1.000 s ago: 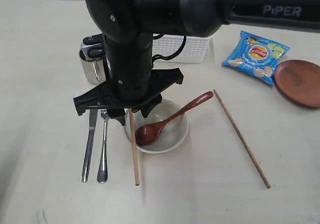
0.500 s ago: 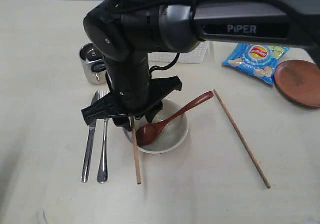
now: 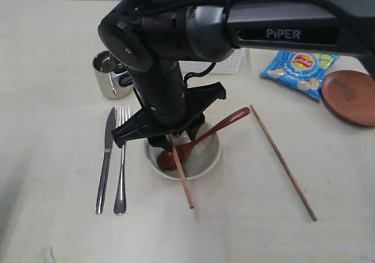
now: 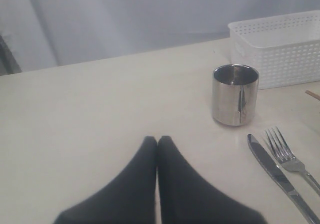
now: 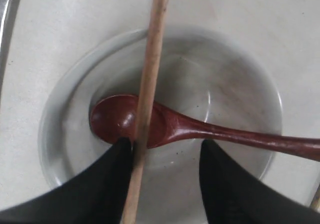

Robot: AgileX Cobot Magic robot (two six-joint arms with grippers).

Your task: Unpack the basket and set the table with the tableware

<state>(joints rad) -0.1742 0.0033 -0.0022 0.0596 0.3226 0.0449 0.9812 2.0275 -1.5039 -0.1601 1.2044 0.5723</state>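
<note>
Chopstick point(image 3: 182, 178) swings off its spot across the left part of the bowl point(image 3: 211, 154). It now slants across the rim and the spoon point(image 3: 220, 125), lower end jutting past the rim. The right gripper point(image 5: 167, 151) shifts with it, over the bowl.
- Right fingers spread; the stick rests against one finger, the other stands well apart. No pinch.
- Left gripper point(image 4: 158, 140): fingers pressed together, empty, raised, with the mug point(image 4: 235, 94) ahead.
- Step, as I judge it: pairing the chopsticks. The mate point(image 3: 283, 161) lies apart, right of the bowl.
- Next move likely calls for closing on the stick, lifting it clear and laying it beside the mate.
- In the way: bowl rim and the spoon handle jutting right.
- Around: knife point(image 3: 105, 157) and fork point(image 3: 122, 163) side by side on the left; basket point(image 3: 228, 61) behind; crisp bag point(image 3: 300, 65) and plate point(image 3: 351, 96) far right.
</note>
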